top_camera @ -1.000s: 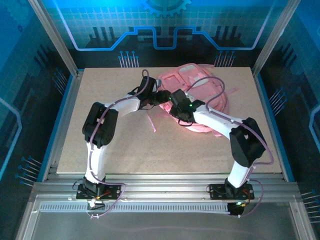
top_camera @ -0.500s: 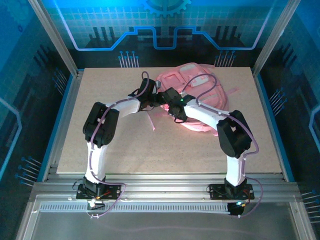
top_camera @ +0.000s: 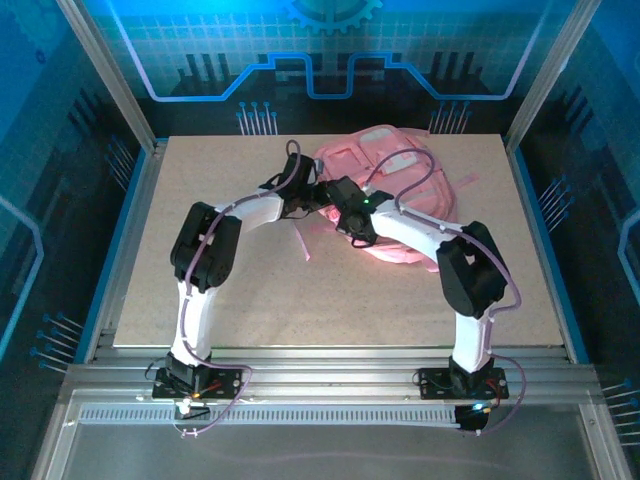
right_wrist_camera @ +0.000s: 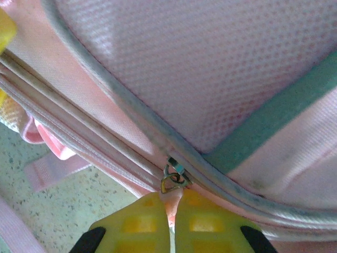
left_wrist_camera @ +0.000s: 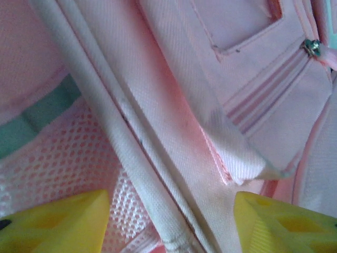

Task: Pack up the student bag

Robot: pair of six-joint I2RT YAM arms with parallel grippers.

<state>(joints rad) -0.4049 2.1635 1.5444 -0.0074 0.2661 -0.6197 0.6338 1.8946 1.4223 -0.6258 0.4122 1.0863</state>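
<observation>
The student bag (top_camera: 400,165), a soft pink backpack, lies at the back of the table, right of centre. Both grippers meet at its left edge. My right gripper (top_camera: 342,200) (right_wrist_camera: 171,203) is shut on the pink zip tab hanging from a metal slider (right_wrist_camera: 174,182) on the bag's (right_wrist_camera: 210,68) zip line. My left gripper (top_camera: 316,194) (left_wrist_camera: 168,211) is open, its yellow fingers (left_wrist_camera: 63,221) wide apart over a pale piped seam and mesh of the bag (left_wrist_camera: 174,105), pressing close to the fabric. Another slider (left_wrist_camera: 311,46) shows at the upper right.
A loose pink strap (top_camera: 303,245) (right_wrist_camera: 52,171) trails from the bag onto the speckled table board (top_camera: 200,200) (right_wrist_camera: 63,211). More straps (top_camera: 465,180) stick out at the bag's right. Aluminium frame posts (top_camera: 110,80) stand at both sides of the board.
My right gripper has closed on the zip tab, and its elbow has swung left. The left arm has barely moved, and its fingers have spread a little wider.
</observation>
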